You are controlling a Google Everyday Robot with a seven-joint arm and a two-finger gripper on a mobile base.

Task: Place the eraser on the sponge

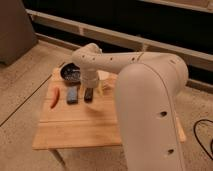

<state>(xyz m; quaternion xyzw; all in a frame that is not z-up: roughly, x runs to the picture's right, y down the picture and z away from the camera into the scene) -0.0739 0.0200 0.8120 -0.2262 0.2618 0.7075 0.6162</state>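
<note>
Robot gripper [90, 85] mostly hidden under white wrist, directly over small black rectangular eraser [88, 94]; contact unclear. Bulky white arm [145, 100] covers right part of wooden desk [75, 130], cut off at bottom edge. Pale object [106, 86] behind arm, half hidden, unidentifiable. Dark round bowl [70, 74] contents blurred.

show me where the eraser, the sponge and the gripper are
eraser [88, 95], camera view, middle of its dark top face
sponge [73, 94], camera view, middle of its blue-grey top
gripper [90, 87], camera view, lower end of the arm, right above the eraser

Gripper [90, 86] seemingly over eraser [88, 95], sponge [73, 94] just beside it
</note>
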